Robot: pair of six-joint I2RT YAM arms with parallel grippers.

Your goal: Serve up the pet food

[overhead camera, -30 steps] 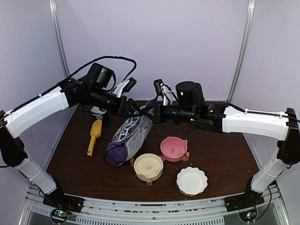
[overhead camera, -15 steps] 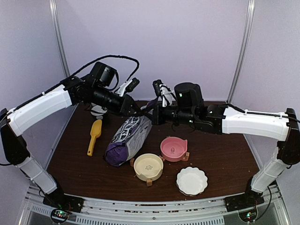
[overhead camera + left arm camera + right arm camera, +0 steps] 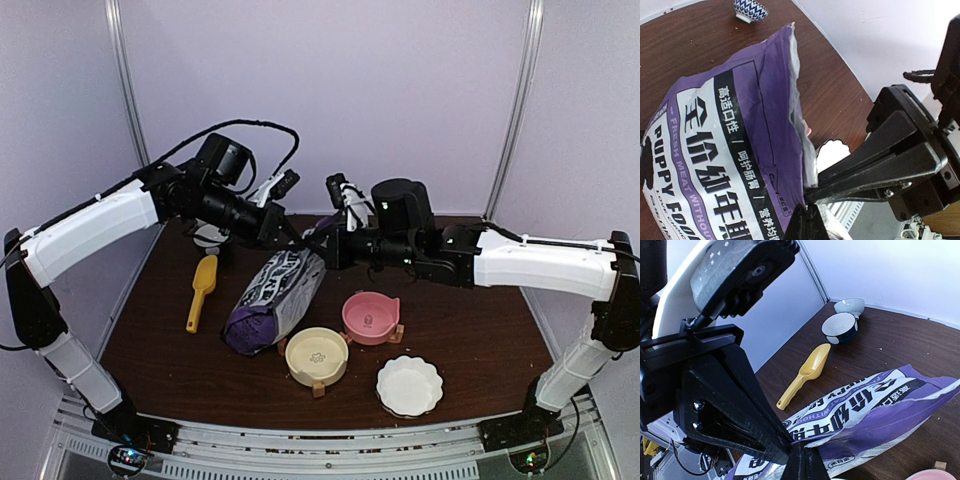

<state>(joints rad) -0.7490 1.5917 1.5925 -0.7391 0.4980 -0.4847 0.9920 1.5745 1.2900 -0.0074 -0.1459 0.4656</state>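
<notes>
The purple and white puppy food bag (image 3: 272,300) lies slanted on the brown table, its open top edge lifted at the back. My left gripper (image 3: 300,240) is shut on that top edge from the left. Its dark fingertips (image 3: 807,222) pinch the silver-lined rim of the bag (image 3: 725,150). My right gripper (image 3: 322,245) is shut on the same rim from the right, and in its own view the fingertips (image 3: 802,462) clamp the bag (image 3: 880,410). The two grippers nearly touch. The pet food is hidden inside the bag.
A yellow scoop (image 3: 201,290) lies left of the bag. A cream bowl (image 3: 317,353) and a pink bowl (image 3: 371,316) stand on wooden stands in front, and a white scalloped plate (image 3: 409,385) sits near the front edge. Two small bowls (image 3: 840,327) sit at the back left.
My left gripper has gone from open to shut on the bag's top edge. Both wrists have kept about the same height; the bag's body has stayed in place.
</notes>
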